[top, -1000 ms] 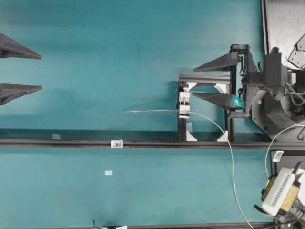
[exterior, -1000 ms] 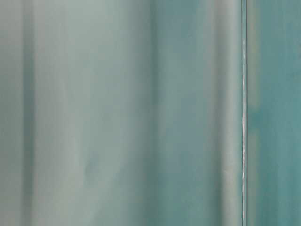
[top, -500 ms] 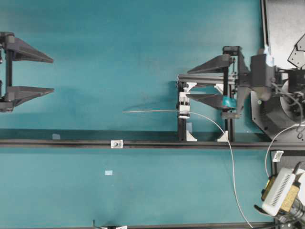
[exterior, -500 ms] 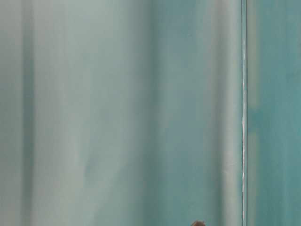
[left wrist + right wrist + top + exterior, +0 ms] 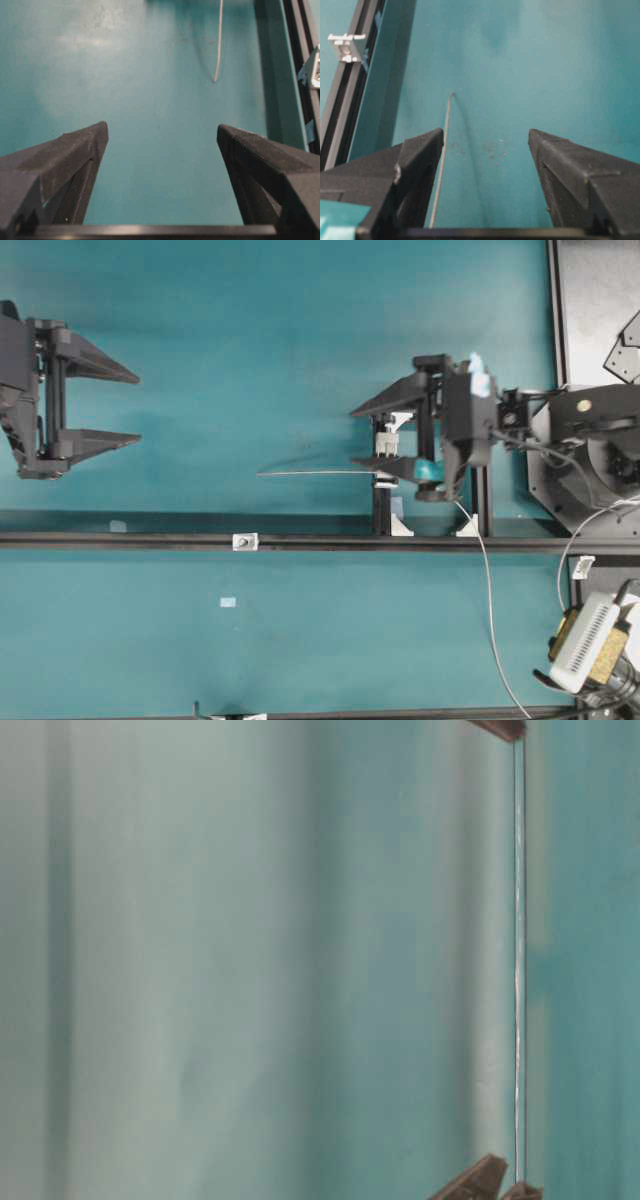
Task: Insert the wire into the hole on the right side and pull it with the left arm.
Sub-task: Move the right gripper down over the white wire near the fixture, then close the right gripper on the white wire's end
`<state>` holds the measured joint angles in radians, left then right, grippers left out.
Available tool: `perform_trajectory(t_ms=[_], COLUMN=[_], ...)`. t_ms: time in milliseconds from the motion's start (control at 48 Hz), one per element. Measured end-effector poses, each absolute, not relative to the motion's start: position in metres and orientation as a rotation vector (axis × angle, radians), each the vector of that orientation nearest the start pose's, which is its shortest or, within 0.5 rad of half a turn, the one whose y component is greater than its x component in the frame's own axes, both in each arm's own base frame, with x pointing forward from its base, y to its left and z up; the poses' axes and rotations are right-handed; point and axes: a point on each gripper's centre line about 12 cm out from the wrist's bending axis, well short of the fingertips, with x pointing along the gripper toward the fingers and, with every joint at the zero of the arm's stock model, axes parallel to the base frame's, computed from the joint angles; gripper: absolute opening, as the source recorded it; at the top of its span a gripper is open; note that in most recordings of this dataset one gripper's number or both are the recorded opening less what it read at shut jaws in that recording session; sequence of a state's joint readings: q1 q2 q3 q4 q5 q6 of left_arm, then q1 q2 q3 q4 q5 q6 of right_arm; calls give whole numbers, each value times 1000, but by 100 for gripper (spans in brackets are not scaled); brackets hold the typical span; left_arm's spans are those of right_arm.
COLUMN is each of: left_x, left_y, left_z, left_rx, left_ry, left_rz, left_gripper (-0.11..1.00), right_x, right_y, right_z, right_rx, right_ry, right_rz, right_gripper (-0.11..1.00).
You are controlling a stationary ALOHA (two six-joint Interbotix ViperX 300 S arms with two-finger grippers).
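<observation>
The wire [image 5: 310, 473] lies on the teal table with its straight tip pointing left; behind the frame it curves down to the front edge. It also shows in the left wrist view as the wire [image 5: 218, 45], far ahead, and in the right wrist view as the wire [image 5: 442, 165], running just inside one finger [image 5: 415, 165]. The hole seems to be in the white clip on the black frame. My right gripper [image 5: 352, 438], teal-marked, is open over the frame, holding nothing. My left gripper [image 5: 138, 408] is open at the far left.
A black rail [image 5: 120, 540] crosses the table. A square black frame [image 5: 380, 510] with a white clip [image 5: 387, 445] stands under the right gripper. At the right are a beige ribbed box [image 5: 585, 640] with a thicker white cable [image 5: 565, 560] and a dark base plate [image 5: 600, 300].
Both grippers have moved toward the middle: the right one leftward over the frame, the left one rightward into fuller view. The wire has not moved.
</observation>
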<state>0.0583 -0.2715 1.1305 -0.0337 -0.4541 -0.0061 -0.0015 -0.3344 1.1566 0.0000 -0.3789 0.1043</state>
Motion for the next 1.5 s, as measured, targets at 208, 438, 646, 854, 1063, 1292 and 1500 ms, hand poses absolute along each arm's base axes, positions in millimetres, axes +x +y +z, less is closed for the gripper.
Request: perform_trajectory(t_ms=[208, 438, 646, 854, 1063, 1292, 1500], left_x=[288, 293, 295, 295, 295, 295, 295], left_y=[19, 19, 19, 19, 20, 21, 21], left_z=[152, 145, 144, 144, 144, 143, 143], left_rx=[-45, -46, -46, -46, -48, -49, -49], left_ry=[428, 451, 456, 456, 456, 457, 457], left_rz=[80, 80, 80, 82, 86, 89, 89], left_gripper=[81, 81, 81, 81, 81, 81, 81], right_x=[281, 291, 299, 308, 317, 324, 331], right_y=[4, 4, 5, 5, 5, 6, 6], right_z=[151, 141, 129, 120, 112, 105, 100], right_rx=[102, 147, 156, 155, 155, 155, 153], right_ry=[482, 534, 572, 600, 621, 640, 650], right_rz=[-13, -27, -32, -34, -36, -36, -37], right_gripper=[77, 77, 77, 77, 77, 77, 77])
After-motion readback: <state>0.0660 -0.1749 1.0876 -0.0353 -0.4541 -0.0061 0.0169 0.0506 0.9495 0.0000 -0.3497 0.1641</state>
